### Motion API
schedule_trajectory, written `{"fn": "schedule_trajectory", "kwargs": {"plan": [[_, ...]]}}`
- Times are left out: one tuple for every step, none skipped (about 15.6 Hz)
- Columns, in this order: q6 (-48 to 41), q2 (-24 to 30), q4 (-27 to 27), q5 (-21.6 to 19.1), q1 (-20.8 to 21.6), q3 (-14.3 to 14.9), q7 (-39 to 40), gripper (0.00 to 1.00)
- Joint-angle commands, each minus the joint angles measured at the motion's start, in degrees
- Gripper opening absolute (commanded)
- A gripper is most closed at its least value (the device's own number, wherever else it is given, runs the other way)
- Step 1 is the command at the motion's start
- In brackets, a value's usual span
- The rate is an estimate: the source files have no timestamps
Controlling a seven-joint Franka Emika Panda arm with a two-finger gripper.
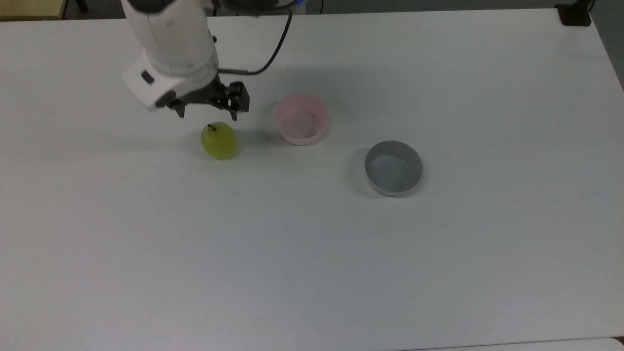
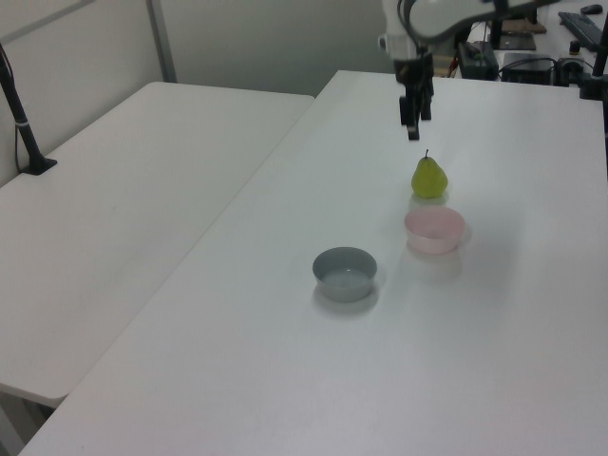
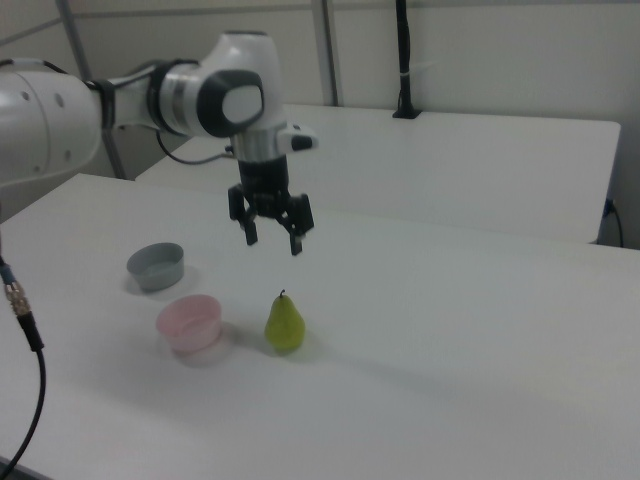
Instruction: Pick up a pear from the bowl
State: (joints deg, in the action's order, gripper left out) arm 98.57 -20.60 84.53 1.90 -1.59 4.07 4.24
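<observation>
Standing upright on the white tabletop (image 1: 312,253), the yellow-green pear (image 1: 219,140) rests outside both bowls with its short dark stem pointing up. In the top view it sits just to the left of the pale pink bowl (image 1: 300,119), near it but not touching; in the right view the pear (image 3: 284,322) is on the right of the pink bowl (image 3: 189,323), and in the left view the pear (image 2: 428,177) stands just beyond the pink bowl (image 2: 434,229). The pink bowl holds nothing, its smooth inside bare. The grey bowl (image 1: 393,167) sits apart from the pink one, toward the top view's lower right, and it also holds nothing; in the left view the grey bowl (image 2: 345,273) lies nearer the camera than the pink one. The hand (image 3: 271,234) hangs in the air above the pear, clear of it, with its two dark fingers spread apart and nothing between them. In the top view the hand (image 1: 207,113) appears just above the pear's stem end, and in the left view the hand (image 2: 413,123) is well above the fruit.
</observation>
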Motion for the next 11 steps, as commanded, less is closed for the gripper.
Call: {"fn": "schedule_trajectory", "kwargs": {"plan": [[-1.53, 6.17, 1.69, 0.92, 0.8, 0.06, -5.03, 1.0], [-3.36, 7.49, 1.61, 0.92, 0.8, 0.15, -5.03, 1.0], [-4.43, 8.28, 1.69, 0.92, 0.97, 0.24, -5.12, 1.0], [-5.4, 8.99, 1.69, 0.92, 0.98, 0.24, -5.03, 1.0], [-5.75, 9.52, 1.69, 1.0, 0.98, 0.24, -5.03, 1.0], [-6.02, 10.13, 1.78, 0.92, 0.98, 0.24, -5.12, 1.0], [-6.11, 10.49, 1.69, 0.92, 0.89, 0.41, -5.12, 1.0], [-6.11, 10.93, 1.78, 0.92, 0.8, 0.5, -5.21, 1.0], [-6.37, 11.28, 1.78, 0.92, 0.71, 0.5, -5.73, 1.0], [-6.81, 11.37, 1.78, 0.92, 0.63, 0.59, -6.95, 1.0], [-7.16, 11.8, 1.87, 0.92, 0.54, 0.5, -7.57, 1.0]]}}
